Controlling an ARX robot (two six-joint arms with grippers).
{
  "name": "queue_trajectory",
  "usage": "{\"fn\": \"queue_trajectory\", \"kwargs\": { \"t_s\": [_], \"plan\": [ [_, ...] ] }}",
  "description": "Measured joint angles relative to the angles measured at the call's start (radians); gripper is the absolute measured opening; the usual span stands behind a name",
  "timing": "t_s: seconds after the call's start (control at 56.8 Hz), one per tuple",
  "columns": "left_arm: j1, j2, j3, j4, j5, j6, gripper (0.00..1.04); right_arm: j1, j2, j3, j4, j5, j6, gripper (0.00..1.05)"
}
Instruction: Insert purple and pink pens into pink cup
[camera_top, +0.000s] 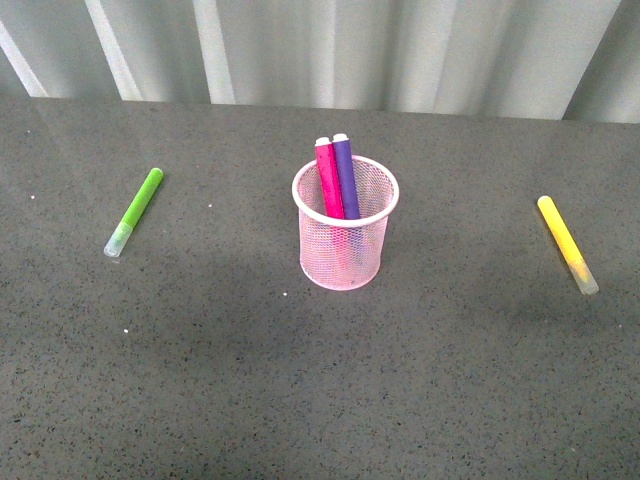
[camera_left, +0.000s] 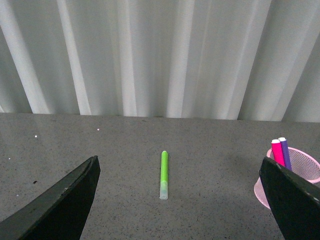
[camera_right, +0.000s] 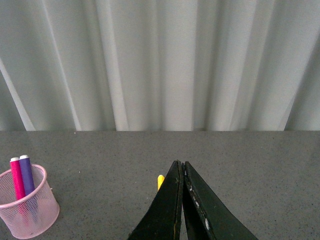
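The pink cup (camera_top: 345, 225) stands upright in the middle of the dark table. Both pens stand inside it, leaning toward the back: the pink pen (camera_top: 328, 179) on the left and the purple pen (camera_top: 345, 175) beside it. Neither arm shows in the front view. In the left wrist view my left gripper (camera_left: 178, 172) is open with nothing between its fingers; the cup (camera_left: 307, 170) and both pens sit past one finger. In the right wrist view my right gripper (camera_right: 180, 164) is shut on nothing, with the cup (camera_right: 29, 205) off to the side.
A lime-green marker (camera_top: 134, 211) lies on the table's left side, and it also shows in the left wrist view as the green marker (camera_left: 164, 167). A yellow marker (camera_top: 566, 242) lies at the right. A grey corrugated wall (camera_top: 320, 50) runs behind the table.
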Motion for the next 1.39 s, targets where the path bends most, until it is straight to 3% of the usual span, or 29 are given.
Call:
{"fn": "queue_trajectory", "kwargs": {
  "t_s": [0.405, 0.529, 0.916, 1.269, 1.392],
  "plan": [
    [0.0, 0.0, 0.0, 0.0, 0.0, 0.0, 0.98, 0.0, -0.113, -0.019, -0.074, 0.0, 0.0, 0.03],
    [0.0, 0.0, 0.0, 0.0, 0.0, 0.0, 0.98, 0.0, -0.249, -0.019, -0.243, 0.0, 0.001, 0.03],
    [0.0, -0.001, 0.0, -0.001, 0.0, 0.0, 0.98, 0.0, -0.284, -0.018, -0.252, 0.0, 0.0, 0.05],
    [0.0, -0.001, 0.0, -0.001, 0.0, 0.0, 0.98, 0.0, -0.284, -0.018, -0.252, 0.0, 0.0, 0.63],
    [0.0, -0.001, 0.0, -0.001, 0.0, 0.0, 0.98, 0.0, -0.284, -0.018, -0.252, 0.0, 0.0, 0.93]
  ]
}}
